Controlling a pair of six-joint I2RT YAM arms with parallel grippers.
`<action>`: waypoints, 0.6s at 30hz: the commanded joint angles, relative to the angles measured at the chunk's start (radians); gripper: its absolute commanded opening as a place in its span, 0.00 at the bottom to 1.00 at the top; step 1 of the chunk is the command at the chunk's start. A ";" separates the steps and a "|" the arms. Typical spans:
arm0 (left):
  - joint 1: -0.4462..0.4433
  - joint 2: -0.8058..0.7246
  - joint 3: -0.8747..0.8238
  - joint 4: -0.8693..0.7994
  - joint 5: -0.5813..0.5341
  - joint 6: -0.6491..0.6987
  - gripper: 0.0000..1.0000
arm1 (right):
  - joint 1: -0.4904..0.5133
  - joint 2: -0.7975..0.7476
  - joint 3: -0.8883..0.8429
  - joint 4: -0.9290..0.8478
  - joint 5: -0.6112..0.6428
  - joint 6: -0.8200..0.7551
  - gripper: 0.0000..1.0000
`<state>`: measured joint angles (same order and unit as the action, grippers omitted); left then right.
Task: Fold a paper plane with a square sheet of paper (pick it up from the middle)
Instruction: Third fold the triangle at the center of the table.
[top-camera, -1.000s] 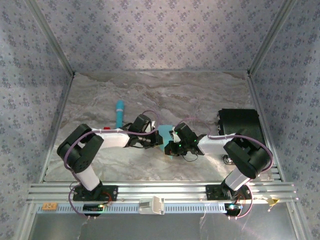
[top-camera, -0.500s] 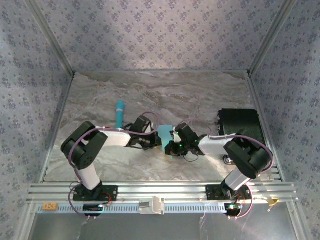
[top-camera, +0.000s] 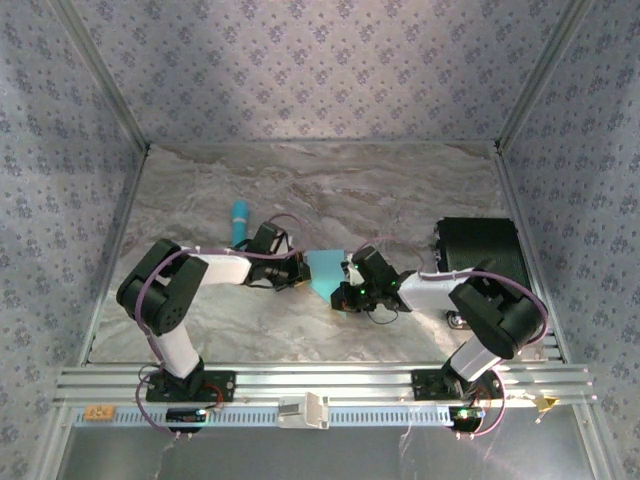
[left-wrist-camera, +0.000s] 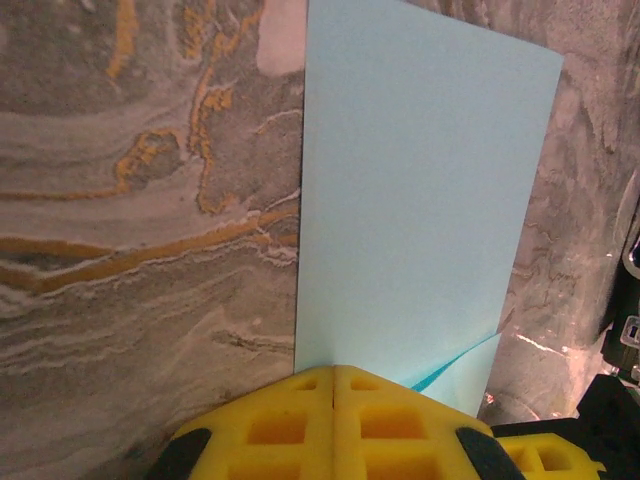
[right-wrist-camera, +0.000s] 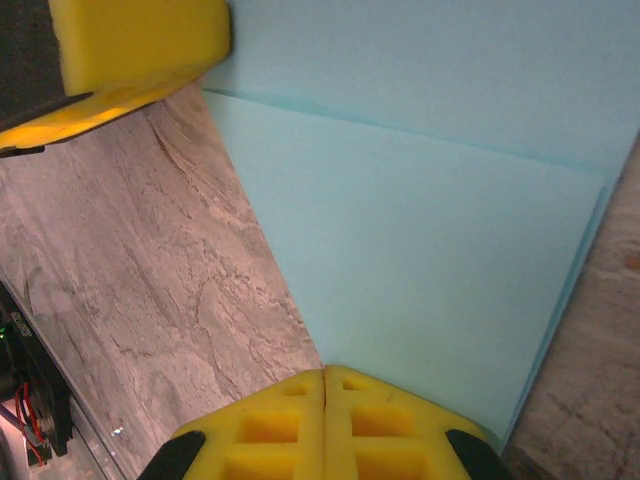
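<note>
the marbled table (top-camera: 400, 190) carries everything. a black box (top-camera: 478, 250) stands against its right edge, about halfway back.

the light cyan sheet of paper (top-camera: 325, 272) lies flat near the middle of the table, a little closer to the near edge than to the far one, between the two pincers. it is partly folded. the left wrist view shows a long straight-sided panel (left-wrist-camera: 415, 200) with a darker sliver of another layer peeking out at its lower right corner, and the right wrist view shows one layer lying over another (right-wrist-camera: 420, 240), with a straight edge running across.

a slim turquoise stick (top-camera: 240, 222) lies left of centre, pointing toward the far edge, apart from the paper.

the left pincer (top-camera: 298, 272) sits at the paper's left side with its yellow fingers pressed together (left-wrist-camera: 333, 372) — their tips meet the sheet's edge, and i cannot tell whether they pinch it or only rest on it. the right pincer (top-camera: 345, 293) is likewise closed (right-wrist-camera: 325, 375), its tips on the sheet's near right part, with the same doubt about a pinch.
</note>
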<state>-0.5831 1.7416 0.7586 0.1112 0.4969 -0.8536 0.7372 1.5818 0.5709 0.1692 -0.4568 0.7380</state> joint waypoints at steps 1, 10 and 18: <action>0.019 -0.050 0.020 -0.072 -0.067 0.034 0.00 | -0.004 0.007 -0.034 -0.107 0.026 0.003 0.00; -0.026 -0.137 0.007 -0.070 -0.031 0.038 0.02 | -0.006 0.004 -0.033 -0.106 0.029 0.004 0.00; -0.123 -0.034 0.031 -0.003 -0.007 0.007 0.01 | -0.007 0.006 -0.039 -0.099 0.034 0.012 0.00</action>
<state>-0.7010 1.6630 0.7666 0.0765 0.4751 -0.8360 0.7349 1.5814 0.5690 0.1699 -0.4576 0.7383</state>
